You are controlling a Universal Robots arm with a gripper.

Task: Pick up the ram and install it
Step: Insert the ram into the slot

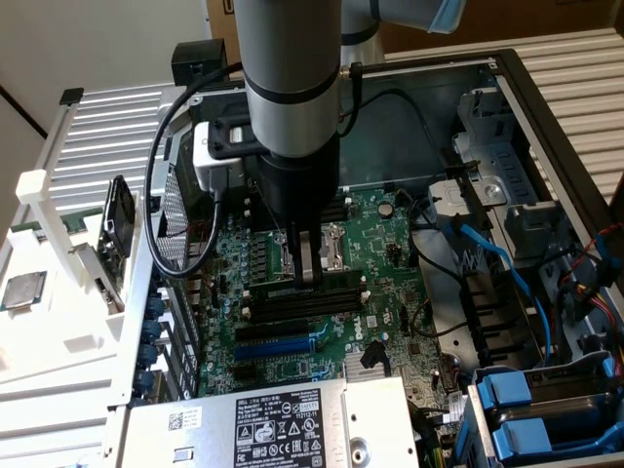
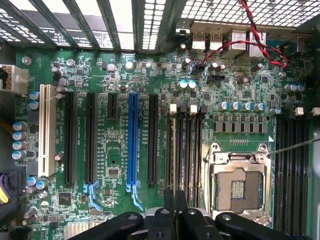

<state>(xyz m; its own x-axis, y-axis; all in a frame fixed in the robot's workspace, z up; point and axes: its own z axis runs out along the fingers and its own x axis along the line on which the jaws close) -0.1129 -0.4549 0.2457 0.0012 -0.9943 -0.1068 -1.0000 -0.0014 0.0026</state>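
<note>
The end effector [image 1: 306, 265] pinches the ram [image 1: 278, 286] edge-up in a memory slot, just beside the empty processor socket [image 2: 237, 187]. A blue cable [image 1: 492, 255] lies at the motherboard's [image 1: 390, 292] edge.

Below me a white slatted bench [image 1: 117, 136] carries the open case [image 1: 429, 83], mid-frame and right; at the exterior view's left a white tray [image 1: 58, 336] on it holds a chip [image 1: 21, 291].

Inside the open case [image 1: 429, 78] the motherboard [image 1: 390, 253] lies flat. The gripper [image 1: 307, 277] hangs over the memory slots [image 1: 302, 302], just beside the processor socket [image 2: 237, 187]. Drive bays [image 1: 546, 409] sit at the exterior view's right.
</note>
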